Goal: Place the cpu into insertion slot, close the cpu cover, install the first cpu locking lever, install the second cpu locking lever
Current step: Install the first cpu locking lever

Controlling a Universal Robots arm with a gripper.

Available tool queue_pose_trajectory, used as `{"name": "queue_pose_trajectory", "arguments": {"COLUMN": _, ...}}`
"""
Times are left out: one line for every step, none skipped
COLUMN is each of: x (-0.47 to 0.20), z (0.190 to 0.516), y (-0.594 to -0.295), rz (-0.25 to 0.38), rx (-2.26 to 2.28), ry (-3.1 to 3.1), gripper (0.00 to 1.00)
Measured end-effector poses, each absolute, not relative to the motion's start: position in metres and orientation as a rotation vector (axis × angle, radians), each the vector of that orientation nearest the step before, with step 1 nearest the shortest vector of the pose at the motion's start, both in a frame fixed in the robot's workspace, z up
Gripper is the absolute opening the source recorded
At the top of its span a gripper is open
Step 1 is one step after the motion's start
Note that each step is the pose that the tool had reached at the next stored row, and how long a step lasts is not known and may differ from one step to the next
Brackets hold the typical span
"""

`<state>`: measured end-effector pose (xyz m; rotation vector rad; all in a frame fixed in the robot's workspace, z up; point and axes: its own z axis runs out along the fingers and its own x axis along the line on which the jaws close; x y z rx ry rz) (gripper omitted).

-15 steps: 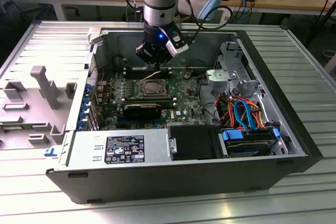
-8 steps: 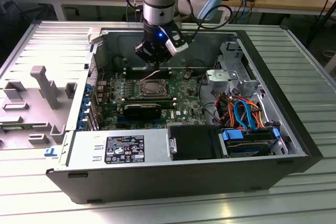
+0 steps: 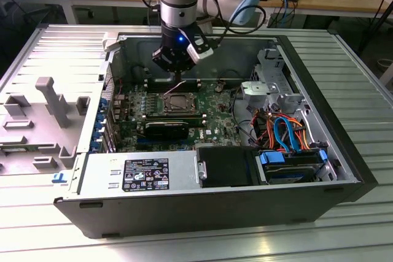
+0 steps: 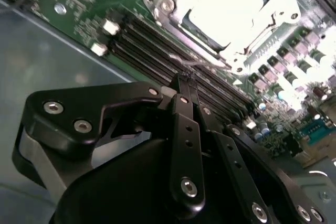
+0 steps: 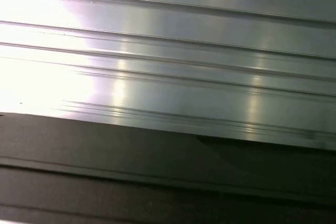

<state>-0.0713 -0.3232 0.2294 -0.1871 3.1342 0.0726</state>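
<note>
The cpu [image 4: 223, 3] shows its bright silver top inside the insertion slot [image 3: 167, 107] on the green motherboard [image 3: 216, 111]. The silvery cpu cover [image 4: 262, 45] lies flat around the chip. My gripper [image 4: 185, 80] hangs over the board just behind the socket, its black fingers [image 4: 178, 103] pressed together and shut. In the exterior view the gripper [image 3: 175, 73] sits right above a thin wire locking lever [image 3: 178, 87] that slants up from the socket. The lever's end [image 4: 190, 64] lies at my fingertips; it is not pinched.
Long black memory slots [image 4: 157, 51] run beside the socket. The case [image 3: 202, 219] also holds a labelled power supply [image 3: 144, 175], a blue-bracketed drive [image 3: 291, 167] and coloured cables [image 3: 282, 130]. A grey plastic shroud [image 3: 43, 115] lies on the ribbed table [image 5: 168, 51].
</note>
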Motion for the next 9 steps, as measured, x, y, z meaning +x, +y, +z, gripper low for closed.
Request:
{"name": "queue_pose_trajectory", "arguments": {"x": -0.076, "z": 0.229, "y": -0.323, "rz": 0.073, "rx": -0.186, "ry": 3.134, "gripper": 0.11}}
{"name": "queue_pose_trajectory", "arguments": {"x": -0.080, "z": 0.227, "y": -0.323, "rz": 0.073, "rx": -0.185, "ry": 3.134, "gripper": 0.11}}
{"name": "queue_pose_trajectory", "arguments": {"x": -0.082, "z": 0.226, "y": -0.323, "rz": 0.072, "rx": -0.184, "ry": 3.134, "gripper": 0.11}}
{"name": "queue_pose_trajectory", "arguments": {"x": -0.084, "z": 0.225, "y": -0.324, "rz": 0.072, "rx": -0.184, "ry": 3.134, "gripper": 0.11}}
{"name": "queue_pose_trajectory", "arguments": {"x": -0.084, "z": 0.225, "y": -0.326, "rz": 0.072, "rx": -0.184, "ry": 3.134, "gripper": 0.11}}
{"name": "queue_pose_trajectory", "arguments": {"x": -0.084, "z": 0.225, "y": -0.328, "rz": 0.072, "rx": -0.184, "ry": 3.134, "gripper": 0.11}}
{"name": "queue_pose_trajectory", "arguments": {"x": -0.084, "z": 0.225, "y": -0.333, "rz": 0.072, "rx": -0.183, "ry": 3.134, "gripper": 0.11}}
{"name": "queue_pose_trajectory", "arguments": {"x": -0.084, "z": 0.225, "y": -0.336, "rz": 0.072, "rx": -0.183, "ry": 3.134, "gripper": 0.11}}
{"name": "queue_pose_trajectory", "arguments": {"x": -0.084, "z": 0.225, "y": -0.337, "rz": 0.072, "rx": -0.183, "ry": 3.134, "gripper": 0.11}}
